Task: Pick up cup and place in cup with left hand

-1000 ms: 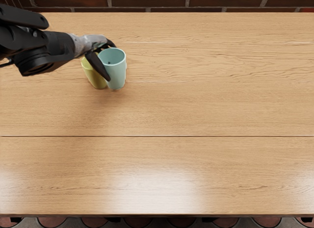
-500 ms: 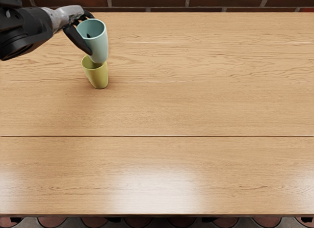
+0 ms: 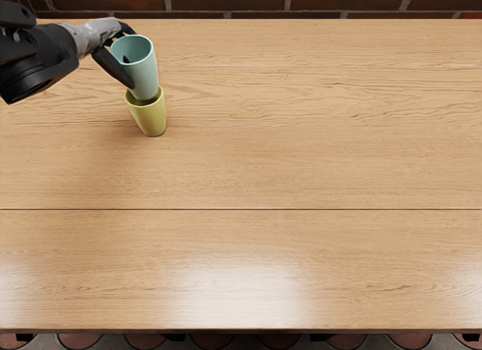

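Left arm (image 3: 34,62): black, comes in at the upper left, reaches right to the hand.
Left hand (image 3: 102,34): pale back, dark fingers, closed on the teal cup from its left side. One long digit runs down the outside of the cup on the near side; others curl behind the rim at the far side.
Teal cup (image 3: 146,73): in the hand's grip, just right of the palm, mouth up. Lower end is at the yellow cup's mouth and overlaps the opening. Can't tell how deep it sits or whether the cups touch. Small dark patch shows inside, can't tell what it is.
Yellow cup (image 3: 151,119): below the hand and a bit to its right, standing upright on the table, mouth partly hidden by the teal cup.
Table (image 3: 301,162): light wood planks, runs under the hand and well out to its right.
Brick wall (image 3: 324,4): beyond the hand, past the table's far edge.
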Available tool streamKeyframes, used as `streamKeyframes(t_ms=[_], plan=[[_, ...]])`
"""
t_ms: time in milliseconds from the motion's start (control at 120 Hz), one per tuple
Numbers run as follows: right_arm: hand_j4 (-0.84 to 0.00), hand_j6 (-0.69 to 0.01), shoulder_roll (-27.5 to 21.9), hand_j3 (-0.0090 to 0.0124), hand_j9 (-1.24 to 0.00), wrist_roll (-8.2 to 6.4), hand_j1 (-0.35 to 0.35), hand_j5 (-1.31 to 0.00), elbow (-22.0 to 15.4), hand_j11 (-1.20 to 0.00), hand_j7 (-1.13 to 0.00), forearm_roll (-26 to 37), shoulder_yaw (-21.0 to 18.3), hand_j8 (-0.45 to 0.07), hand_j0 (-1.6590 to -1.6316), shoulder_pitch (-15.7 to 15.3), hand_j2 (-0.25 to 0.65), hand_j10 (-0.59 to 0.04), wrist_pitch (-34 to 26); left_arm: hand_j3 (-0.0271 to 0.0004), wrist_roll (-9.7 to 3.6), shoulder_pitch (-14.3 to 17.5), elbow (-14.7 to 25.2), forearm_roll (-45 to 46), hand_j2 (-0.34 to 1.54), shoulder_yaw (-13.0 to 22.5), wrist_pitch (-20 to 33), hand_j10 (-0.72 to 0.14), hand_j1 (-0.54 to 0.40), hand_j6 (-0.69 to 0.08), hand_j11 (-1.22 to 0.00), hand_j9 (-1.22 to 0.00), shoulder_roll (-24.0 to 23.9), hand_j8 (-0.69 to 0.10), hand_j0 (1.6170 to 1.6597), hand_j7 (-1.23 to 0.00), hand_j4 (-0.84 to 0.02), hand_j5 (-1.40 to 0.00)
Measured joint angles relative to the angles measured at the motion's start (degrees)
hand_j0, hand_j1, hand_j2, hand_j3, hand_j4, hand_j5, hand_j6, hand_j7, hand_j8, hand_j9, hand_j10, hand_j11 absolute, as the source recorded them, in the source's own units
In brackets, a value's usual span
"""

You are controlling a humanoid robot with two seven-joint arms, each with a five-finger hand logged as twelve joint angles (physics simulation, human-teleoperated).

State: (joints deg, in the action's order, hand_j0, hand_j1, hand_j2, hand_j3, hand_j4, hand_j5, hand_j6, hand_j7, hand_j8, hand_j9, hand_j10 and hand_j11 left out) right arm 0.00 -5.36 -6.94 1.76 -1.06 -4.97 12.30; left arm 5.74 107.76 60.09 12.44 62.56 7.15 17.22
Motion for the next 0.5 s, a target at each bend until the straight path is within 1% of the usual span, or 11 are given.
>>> streamKeyframes(t_ms=[50,83,117,175,225,317,367,392,417,467,500], plan=[[-0.012,-0.012,0.0,0.0,-0.02,0.0,-0.335,-0.02,0.0,-0.02,-0.01,0.0,0.0,-0.012,-1.6581,0.0,-0.002,-0.012,0.0,0.0,-0.01,0.0,0.0,0.0,0.12,0.0,0.0,-0.502,-0.187,-0.245,-0.71,-0.71,0.0,-0.46,1.6545,-0.71,-0.274,-0.73],[-0.012,-0.012,0.0,0.0,-0.01,0.0,-0.335,-0.02,0.0,-0.01,-0.01,0.0,0.0,-0.012,-1.6581,0.0,-0.002,-0.012,0.0,0.0,-0.01,0.0,-0.1,0.0,0.12,0.0,0.0,-0.483,-0.171,-0.256,-0.68,-0.68,0.0,-0.447,1.6549,-0.67,-0.278,-0.69],[-0.012,-0.012,0.0,0.0,-0.01,0.0,-0.335,-0.01,0.0,-0.01,-0.01,0.0,0.0,-0.012,-1.6581,0.0,-0.002,-0.012,0.0,0.0,-0.02,0.0,-0.1,0.1,0.1,0.0,0.1,-0.434,-0.121,-0.241,-0.61,-0.61,0.0,-0.403,1.6554,-0.6,-0.26,-0.62],[-0.012,-0.012,0.0,0.0,-0.01,0.0,-0.335,-0.01,0.0,-0.01,-0.01,0.0,0.0,-0.012,-1.6581,0.0,-0.002,-0.012,0.0,0.0,-0.02,0.0,-0.1,0.1,0.08,0.0,0.0,-0.333,-0.012,-0.188,-0.47,-0.46,0.0,-0.31,1.6561,-0.46,-0.202,-0.47],[-0.012,-0.012,0.0,0.0,-0.01,0.0,-0.335,-0.01,0.0,-0.01,-0.01,0.0,0.0,-0.012,-1.6581,0.0,-0.002,-0.012,0.0,0.0,-0.02,0.0,-0.1,0.1,0.06,0.1,-0.1,-0.263,0.063,-0.15,-0.37,-0.37,0.0,-0.245,1.6565,-0.36,-0.161,-0.37],[-0.012,-0.012,0.0,0.0,-0.01,0.0,-0.335,-0.01,0.0,-0.01,-0.01,0.0,0.0,-0.012,-1.6581,0.0,-0.002,-0.012,0.0,0.0,0.0,-0.3,0.0,0.0,0.04,0.1,-0.5,-0.172,0.163,-0.099,-0.24,-0.24,0.5,-0.16,1.6571,-0.24,-0.106,-0.24],[-0.012,-0.012,0.0,0.0,-0.01,0.0,-0.335,-0.01,0.0,-0.01,-0.01,0.0,0.0,-0.012,-1.6581,0.0,-0.002,-0.012,0.0,0.0,0.05,-0.4,0.1,-0.1,0.03,0.2,-0.9,-0.137,0.201,-0.08,-0.19,-0.19,2.4,-0.128,1.6573,-0.19,-0.086,-0.19],[-0.012,-0.012,0.0,0.0,-0.01,0.0,-0.335,-0.01,0.0,-0.01,-0.01,0.0,0.0,-0.012,-1.6581,0.0,-0.002,-0.012,0.0,0.0,0.07,-0.4,0.2,-0.1,0.03,0.4,-2.1,-0.122,0.217,-0.072,-0.17,-0.17,4.4,-0.114,1.6574,-0.17,-0.077,-0.17],[-0.012,-0.012,0.0,0.0,-0.01,0.0,-0.335,-0.01,0.0,-0.01,-0.01,0.0,0.0,-0.012,-1.6581,0.0,-0.002,-0.012,0.0,0.0,0.07,-0.3,0.3,-0.1,0.03,0.7,-4.5,-0.109,0.231,-0.065,-0.15,-0.15,6.4,-0.102,1.6574,-0.15,-0.069,-0.15],[-0.012,-0.012,0.0,0.0,-0.01,0.0,-0.335,-0.01,0.0,-0.01,-0.01,0.0,0.0,-0.012,-1.6581,0.0,-0.002,-0.012,0.0,0.0,0.07,-0.2,0.4,0.0,0.02,1.7,-11.3,-0.088,0.254,-0.053,-0.12,-0.12,10.2,-0.082,1.6576,-0.12,-0.057,-0.12],[-0.012,-0.012,0.0,0.0,-0.01,0.0,-0.335,-0.01,0.0,-0.01,-0.01,0.0,0.0,-0.012,-1.6581,0.0,-0.002,-0.012,0.0,0.0,0.06,-0.2,0.5,0.0,0.02,2.6,-15.0,-0.076,0.267,-0.047,-0.1,-0.1,11.3,-0.071,1.6577,-0.1,-0.049,-0.11]])
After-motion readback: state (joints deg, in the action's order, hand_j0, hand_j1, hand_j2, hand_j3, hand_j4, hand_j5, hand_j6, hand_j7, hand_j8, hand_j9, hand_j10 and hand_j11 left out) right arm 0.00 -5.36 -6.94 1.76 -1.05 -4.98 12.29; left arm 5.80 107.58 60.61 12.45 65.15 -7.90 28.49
